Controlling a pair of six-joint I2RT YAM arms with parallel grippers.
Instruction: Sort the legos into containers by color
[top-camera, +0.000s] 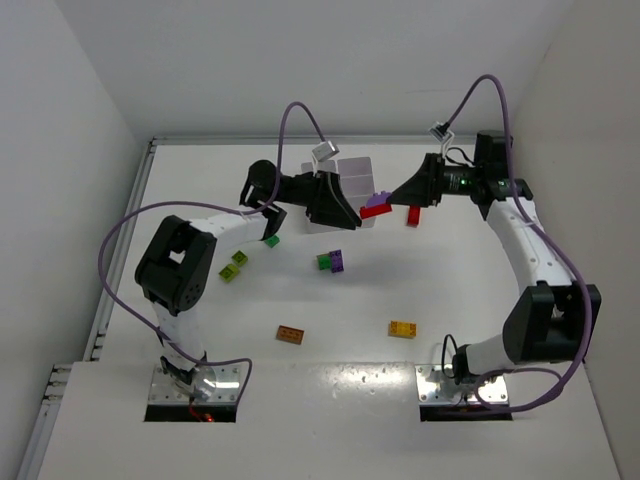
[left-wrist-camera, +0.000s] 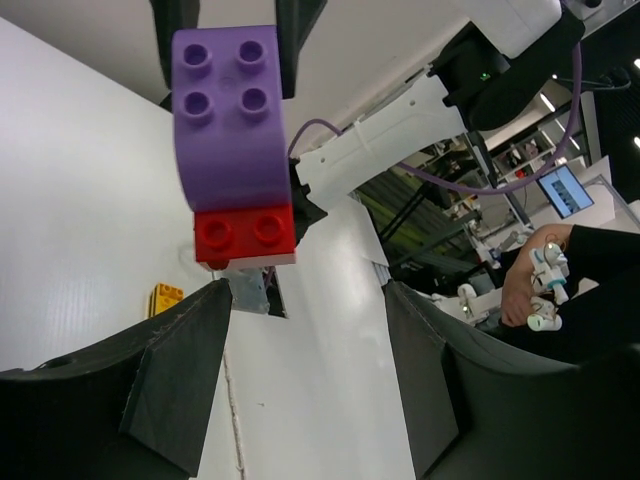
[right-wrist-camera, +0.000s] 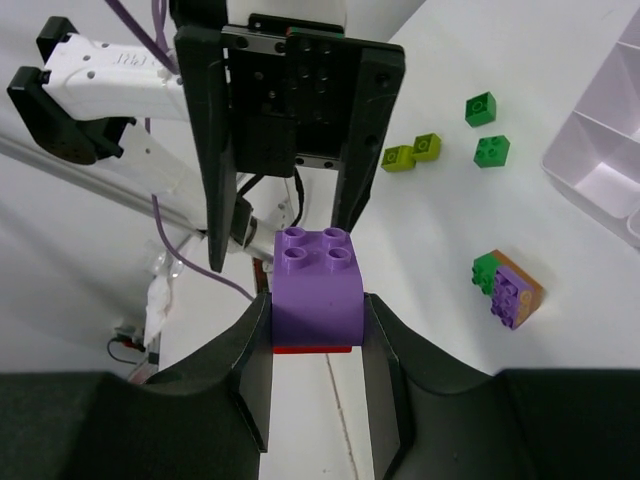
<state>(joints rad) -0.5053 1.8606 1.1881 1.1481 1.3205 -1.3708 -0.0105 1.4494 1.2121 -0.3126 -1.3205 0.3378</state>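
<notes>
Low in the overhead view, nearest the arm bases, an orange brick (top-camera: 290, 334) and a yellow brick (top-camera: 402, 328) lie well apart on the table (top-camera: 480, 300), neither of them sorted yet. A little farther up, centre frame, a green-and-purple pair (top-camera: 330, 261) sits pressed together. To its left are two lime bricks (top-camera: 233, 266) and two green bricks (top-camera: 271, 240). None of these is in the tray.

Now the action, upper middle: both arms reach in and meet nose to nose above the table. The right gripper (right-wrist-camera: 318, 315) is clamped on a purple brick (right-wrist-camera: 318, 280), one finger on each flank, and a red brick (left-wrist-camera: 245, 232) is stuck to it. Two colours locked as one is, I'd say, why it's held up in the air rather than dropped into a cell. The left gripper (left-wrist-camera: 307, 290) faces it with its fingers spread wide and nothing in them, the stack just beyond its tips. My read is that the right steadies while the left lines up to pull the red piece off.

Another red brick (top-camera: 412, 215) lies just below the right gripper in frame. Farthest back, partly hidden behind the left gripper, stands the white tray (top-camera: 355, 172). I can't tell what is in its cells.
</notes>
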